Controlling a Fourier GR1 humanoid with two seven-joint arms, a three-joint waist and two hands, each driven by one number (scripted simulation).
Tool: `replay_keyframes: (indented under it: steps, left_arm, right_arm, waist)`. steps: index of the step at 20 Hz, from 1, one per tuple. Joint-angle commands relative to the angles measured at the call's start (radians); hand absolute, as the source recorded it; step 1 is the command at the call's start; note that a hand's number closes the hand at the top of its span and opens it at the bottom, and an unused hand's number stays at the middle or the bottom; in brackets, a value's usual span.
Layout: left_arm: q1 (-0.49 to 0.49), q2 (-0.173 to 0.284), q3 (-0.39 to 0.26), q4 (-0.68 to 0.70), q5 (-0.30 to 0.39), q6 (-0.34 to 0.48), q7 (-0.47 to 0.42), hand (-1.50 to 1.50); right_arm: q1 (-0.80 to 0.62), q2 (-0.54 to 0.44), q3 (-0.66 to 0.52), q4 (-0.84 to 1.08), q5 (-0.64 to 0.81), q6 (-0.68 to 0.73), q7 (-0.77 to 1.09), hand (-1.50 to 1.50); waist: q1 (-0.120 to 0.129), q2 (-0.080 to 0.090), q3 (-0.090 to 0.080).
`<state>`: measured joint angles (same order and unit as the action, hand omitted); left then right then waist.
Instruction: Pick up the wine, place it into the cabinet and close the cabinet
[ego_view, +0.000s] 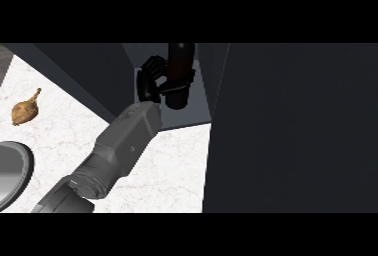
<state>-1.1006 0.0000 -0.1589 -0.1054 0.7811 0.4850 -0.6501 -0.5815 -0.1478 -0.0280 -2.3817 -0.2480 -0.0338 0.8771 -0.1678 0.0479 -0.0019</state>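
**A:** Head view: dark, slim wine bottle (179, 75) is upright inside the dark grey cabinet (96, 80), in the open bay, its base above the pale grey cabinet floor (188, 117). Whether it touches down I can't tell.

**B:** Which hand has it?

**A:** Only one arm shows, grey forearm coming up from the lower left. Black hand (155, 80) is curled round the bottle's middle from the left side. I read it as the left hand by position, but not certain. The other hand isn't visible.

**B:** Door?

**A:** Big dark panel (295, 130) fills the right half. Looks like the open cabinet door face-on toward the camera. Judgement only.

**B:** So step = placing.

**A:** Yes, pick done, placement nearly there. Next: settle the bottle on the floor, uncurl the fingers, pull the arm straight back without tipping it, then swing the door closed.

**B:** Anything else around?

**A:** On the white marble counter (170, 165): a brown onion far left, and a grey metal bowl rim (18, 170) at the left edge. Both well apart from the cabinet.
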Motion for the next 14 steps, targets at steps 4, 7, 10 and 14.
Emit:
replay_keyframes:
  steps: [4,7,10,14]
  left_arm:
    - [-0.058,0.0,0.021,0.034,0.014,0.016,0.056,1.5]
    - [-0.062,0.0,0.029,0.035,0.019,-0.009,0.065,1.5]
    - [-0.088,0.041,0.004,0.069,-0.012,0.024,0.083,1.5]
    - [-0.092,0.071,-0.085,0.104,-0.105,0.114,0.063,1.5]
  right_arm:
    - [0.046,-0.001,-0.02,-0.038,-0.022,0.011,-0.009,-1.5]
    - [0.028,0.002,-0.013,-0.013,-0.016,0.015,-0.022,-1.5]
    - [0.029,-0.003,-0.016,-0.021,-0.014,0.018,-0.023,-1.5]
    - [0.045,-0.002,-0.014,-0.04,-0.034,0.018,-0.002,-1.5]
  waist:
    - [0.016,0.001,0.001]
    - [0.023,0.006,0.0]
    - [0.013,0.012,0.001]
    - [0.0,0.008,0.003]
